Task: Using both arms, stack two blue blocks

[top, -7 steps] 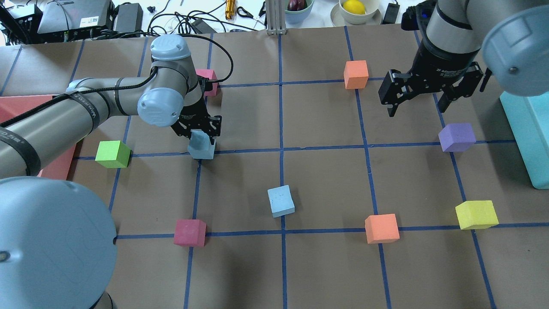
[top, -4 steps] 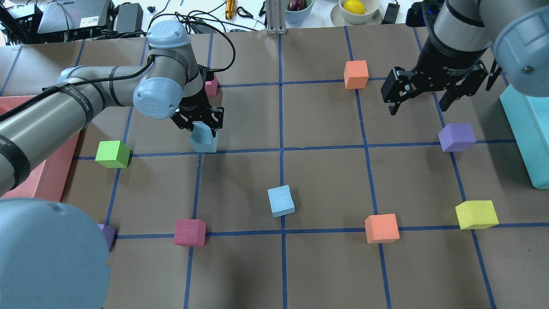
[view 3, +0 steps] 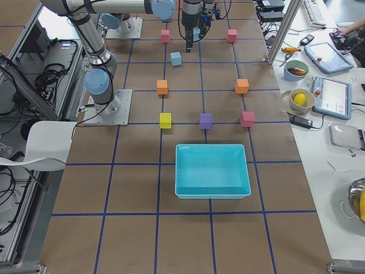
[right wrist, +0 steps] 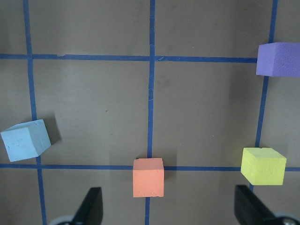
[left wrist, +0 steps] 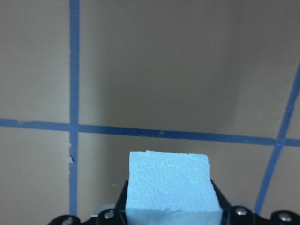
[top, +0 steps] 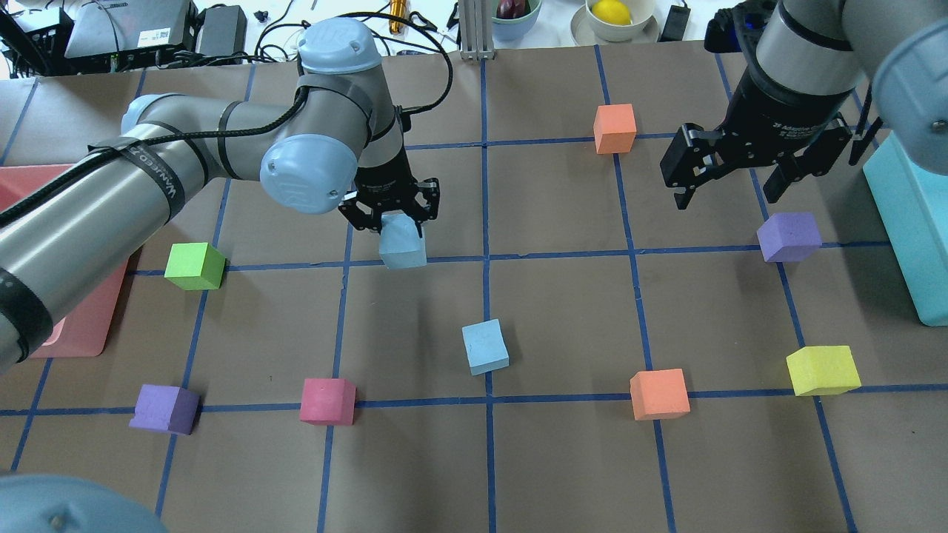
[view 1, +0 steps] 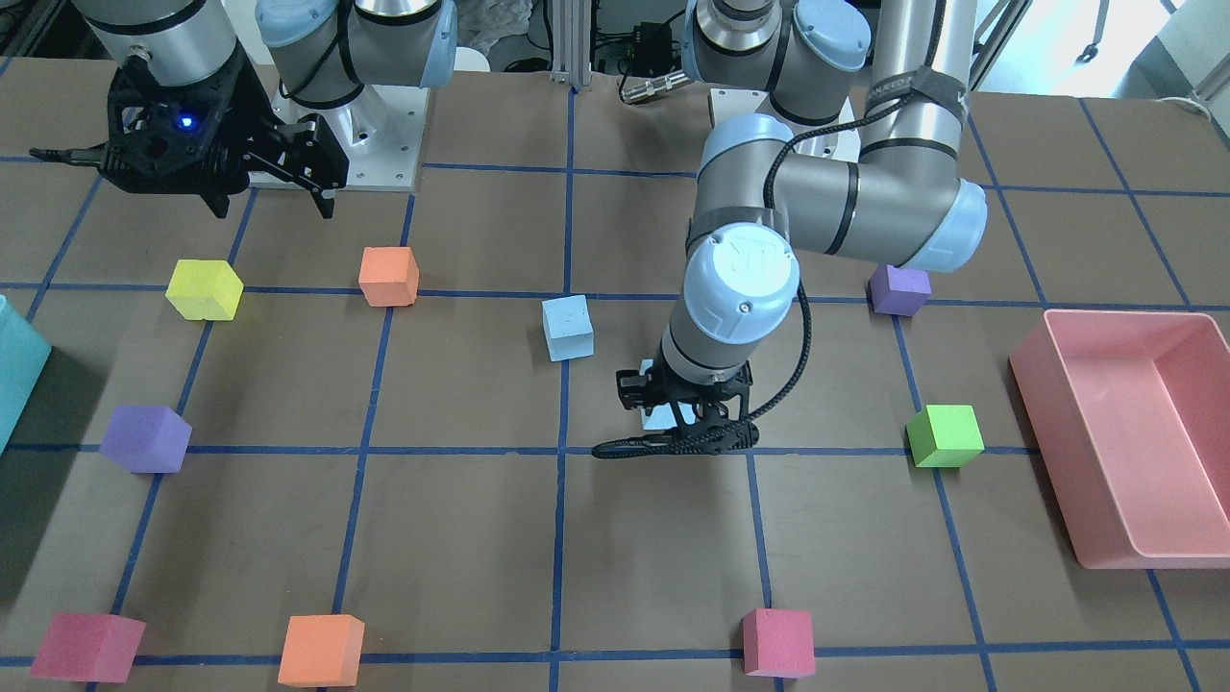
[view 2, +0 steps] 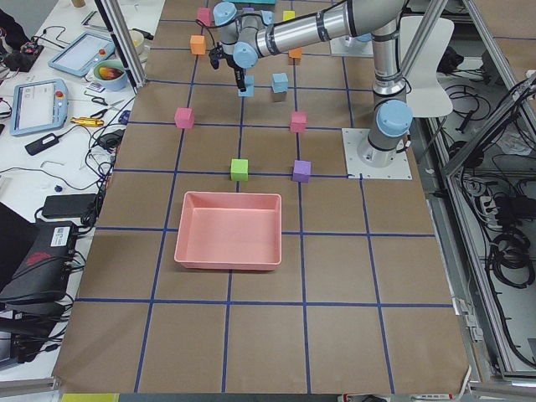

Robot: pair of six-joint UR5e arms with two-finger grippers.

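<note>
A pale sky-blue foam cube (top: 404, 246) is gripped firmly in the left arm's black two-finger pincer (top: 398, 220), apparently lifted well above the brown paper-covered worktop (top: 563, 459), left of its middle and toward the far edge. The second pale blue foam cube (top: 486, 346) lies untouched near the worktop's centre, so the pick is judged done, while carrying across and stacking remain. The right arm's black pincer (top: 727, 194) is spread wide and empty near the far right corner.

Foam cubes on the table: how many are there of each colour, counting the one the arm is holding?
Blue cubes: 2
Pink cubes: 3
Orange cubes: 2
Purple cubes: 2
Yellow cube: 1
Green cube: 1
Total: 11
</note>
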